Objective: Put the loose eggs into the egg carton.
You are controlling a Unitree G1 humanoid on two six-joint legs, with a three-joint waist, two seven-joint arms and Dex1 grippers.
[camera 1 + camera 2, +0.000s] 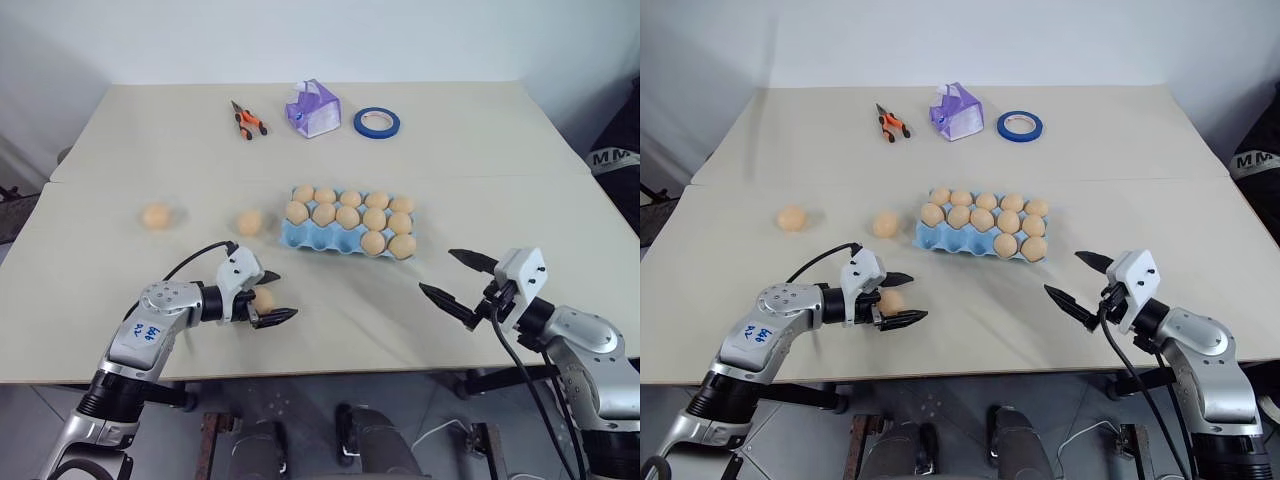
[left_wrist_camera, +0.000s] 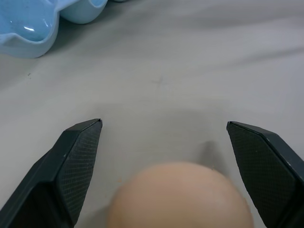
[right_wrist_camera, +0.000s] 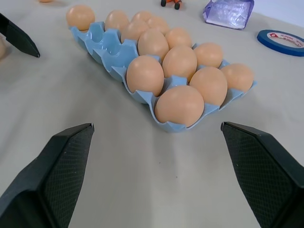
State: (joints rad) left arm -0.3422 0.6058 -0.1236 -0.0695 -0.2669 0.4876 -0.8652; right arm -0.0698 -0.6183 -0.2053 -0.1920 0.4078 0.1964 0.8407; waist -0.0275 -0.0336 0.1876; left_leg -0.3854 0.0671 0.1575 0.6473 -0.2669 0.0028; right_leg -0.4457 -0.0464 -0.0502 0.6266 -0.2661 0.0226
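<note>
One loose egg (image 1: 263, 299) sits on the table (image 1: 120, 240) between my left gripper's (image 1: 272, 297) spread fingers, untouched; right gripper (image 1: 458, 276) also spread, empty.

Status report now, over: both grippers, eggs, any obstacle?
Left gripper open around one pale orange egg on table. Right gripper open, empty. Light blue moulded carton: front cups free. No obstacle.

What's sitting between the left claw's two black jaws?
An egg on the table, between the left gripper's open jaws, which don't touch it in the left wrist view.
</note>
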